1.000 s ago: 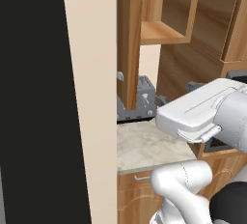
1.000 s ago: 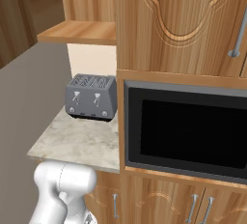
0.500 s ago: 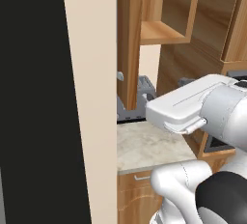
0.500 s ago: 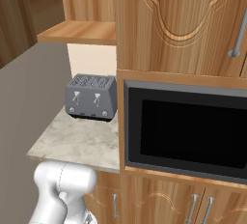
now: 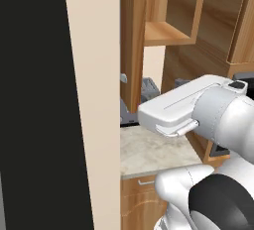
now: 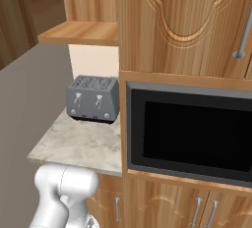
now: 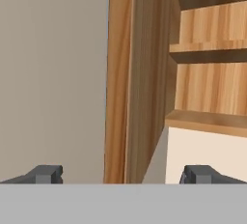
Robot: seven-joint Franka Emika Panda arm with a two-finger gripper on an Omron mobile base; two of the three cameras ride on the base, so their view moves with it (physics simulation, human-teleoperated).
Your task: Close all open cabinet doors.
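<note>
One cabinet door (image 5: 133,40) stands swung open, edge-on, in front of the beige wall; the hand view shows the same door's edge (image 7: 119,73) straight ahead. Beside it are the open cabinet's bare shelves (image 7: 212,49), with a shelf board (image 5: 167,36) also in the left base view. My gripper (image 7: 123,175) is open, its dark fingertips (image 7: 46,174) wide apart with nothing gripped, a short way off the door edge. The neighbouring cabinet door (image 6: 187,20) with its carved arch and silver handle (image 6: 243,30) is shut above the microwave.
A grey toaster (image 6: 93,99) sits on the marble counter (image 6: 78,141) under the open cabinet. The black microwave (image 6: 192,133) is built in to the right. My white forearm (image 5: 183,107) reaches over the counter. A beige wall (image 5: 92,100) and a dark panel close off the left.
In the left base view my white forearm has pushed further left toward the open door's edge. The door, toaster and right base view are unchanged.
</note>
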